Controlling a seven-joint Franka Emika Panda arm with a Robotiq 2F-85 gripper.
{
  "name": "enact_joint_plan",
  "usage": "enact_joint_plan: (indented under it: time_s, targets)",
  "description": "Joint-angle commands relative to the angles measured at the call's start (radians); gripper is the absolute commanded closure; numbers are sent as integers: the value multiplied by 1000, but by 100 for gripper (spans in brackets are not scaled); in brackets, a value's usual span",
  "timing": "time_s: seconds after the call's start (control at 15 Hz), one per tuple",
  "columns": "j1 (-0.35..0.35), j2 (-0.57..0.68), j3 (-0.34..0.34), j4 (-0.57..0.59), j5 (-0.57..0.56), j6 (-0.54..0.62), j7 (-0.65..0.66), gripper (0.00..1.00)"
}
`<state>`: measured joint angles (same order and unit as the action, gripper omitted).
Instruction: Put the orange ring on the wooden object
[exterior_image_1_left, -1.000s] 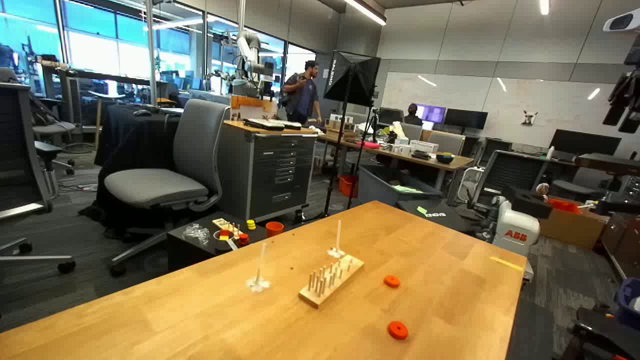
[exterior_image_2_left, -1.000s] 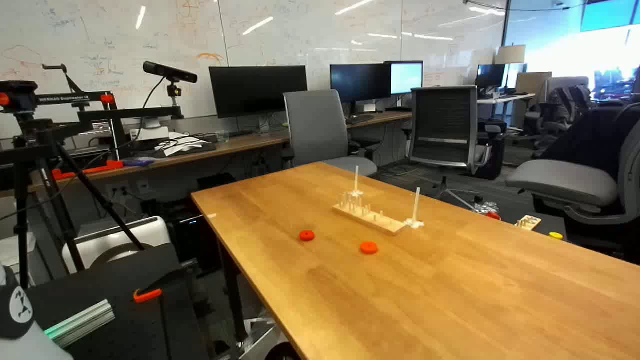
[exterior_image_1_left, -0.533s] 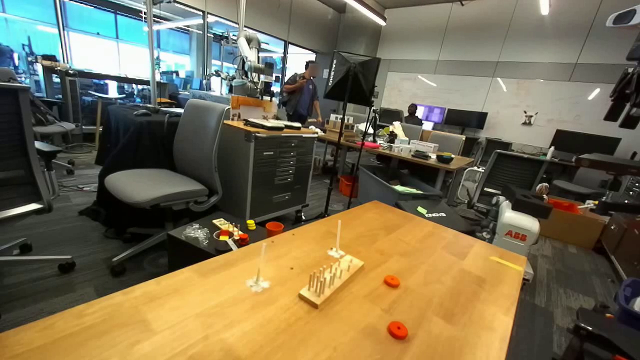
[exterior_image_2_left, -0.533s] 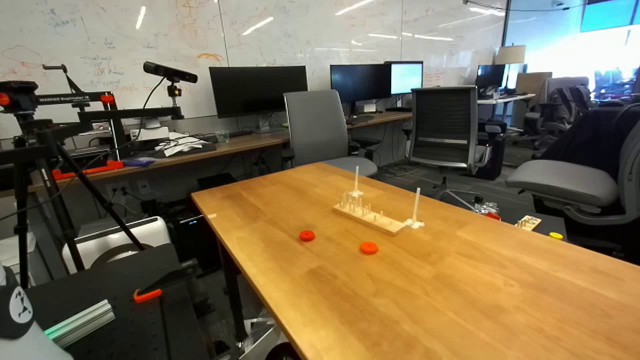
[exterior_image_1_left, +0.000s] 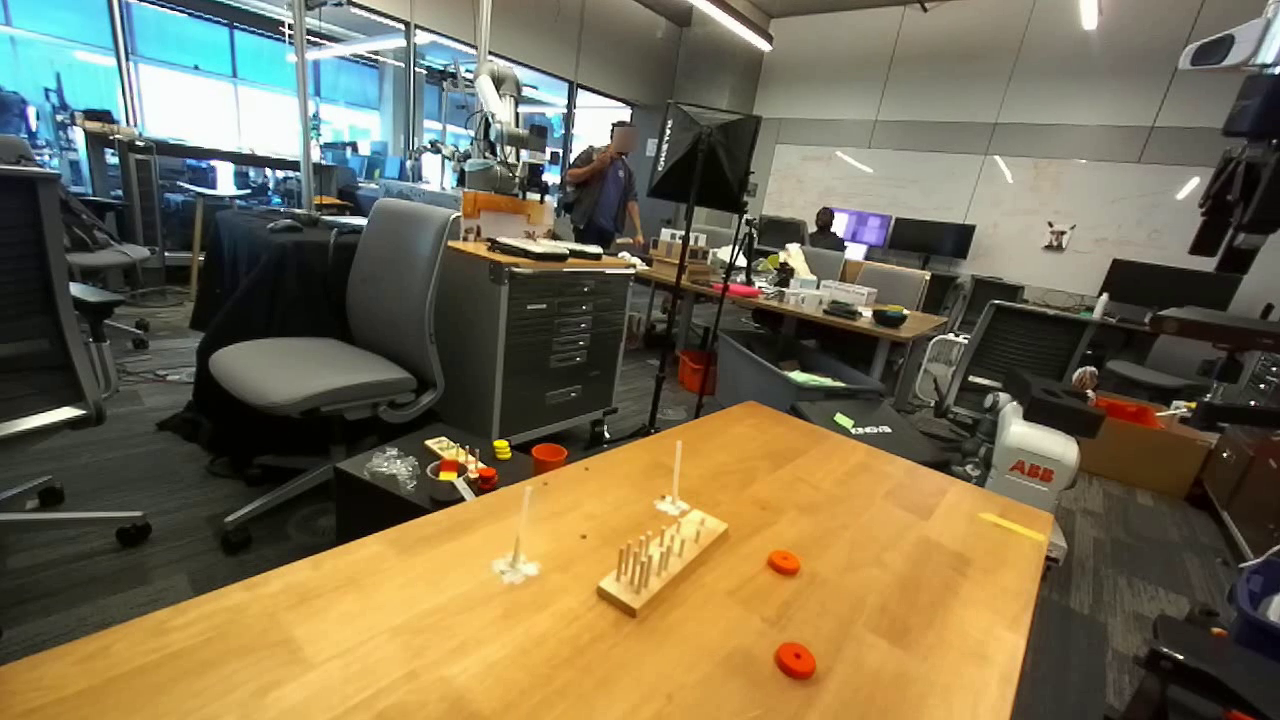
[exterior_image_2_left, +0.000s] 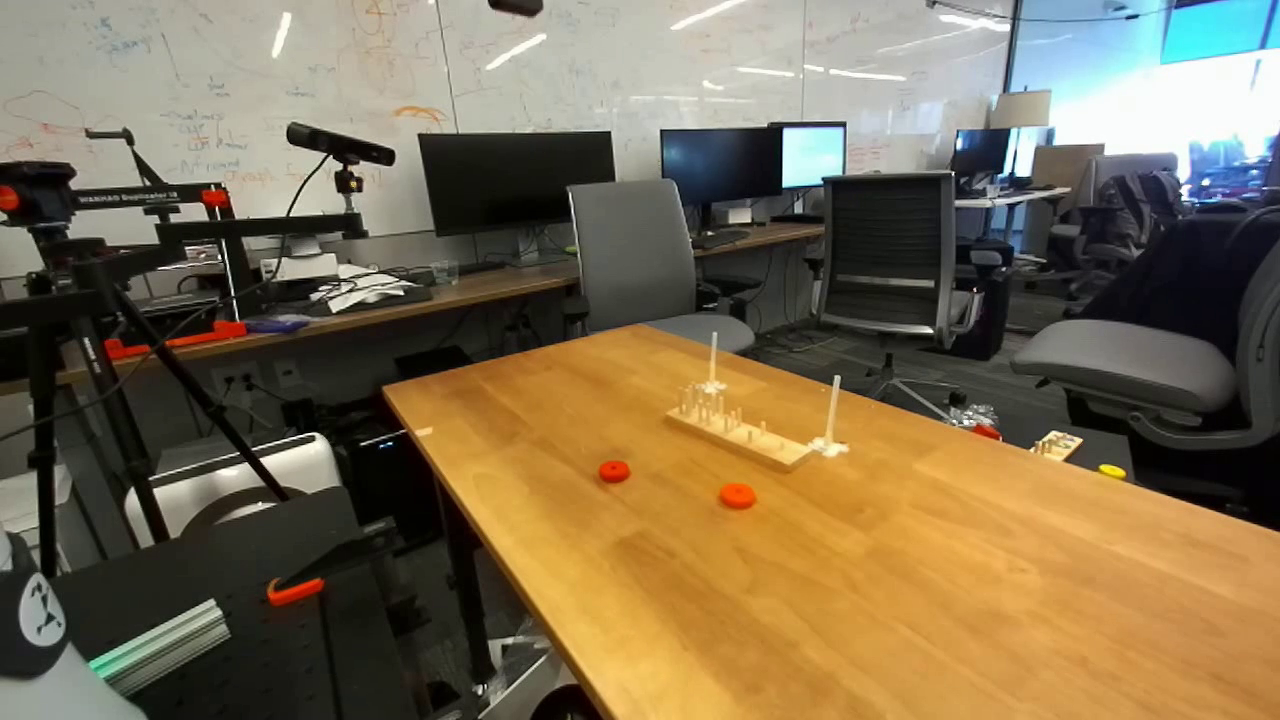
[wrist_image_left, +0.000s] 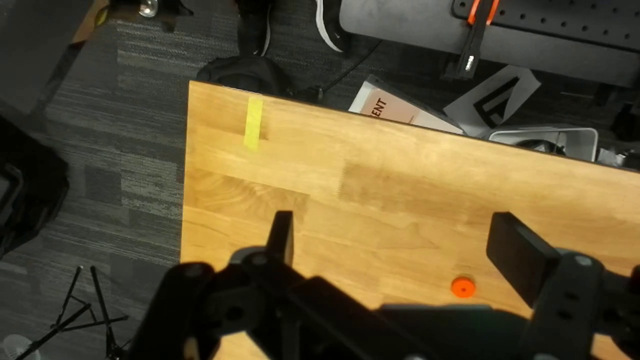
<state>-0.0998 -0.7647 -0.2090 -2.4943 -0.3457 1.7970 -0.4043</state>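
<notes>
High above the surface (wrist_image_left: 375, 190), the spread, empty hand (wrist_image_left: 393, 231) seems at the approach step, and should next descend to pinch a ring (wrist_image_left: 463, 287) for the base (exterior_image_2_left: 742, 437).

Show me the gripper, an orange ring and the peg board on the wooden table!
Gripper (wrist_image_left: 392, 235): wrist view, between open fingertips.
Orange ring (wrist_image_left: 457, 287): wrist view, face beside hole.
Peg board (exterior_image_2_left: 778, 447): an exterior view, flat top.

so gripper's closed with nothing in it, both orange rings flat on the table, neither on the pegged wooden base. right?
Not closed: the wrist view shows the gripper with its jaws wide apart. The rest stands: nothing in it, both orange rings flat on the table, neither on the pegged wooden base.
</notes>
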Motion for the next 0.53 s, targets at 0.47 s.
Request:
enact_joint_plan:
  time_s: [0.47]
  targets:
    - [65, 333, 183, 106, 9, -22, 247, 0]
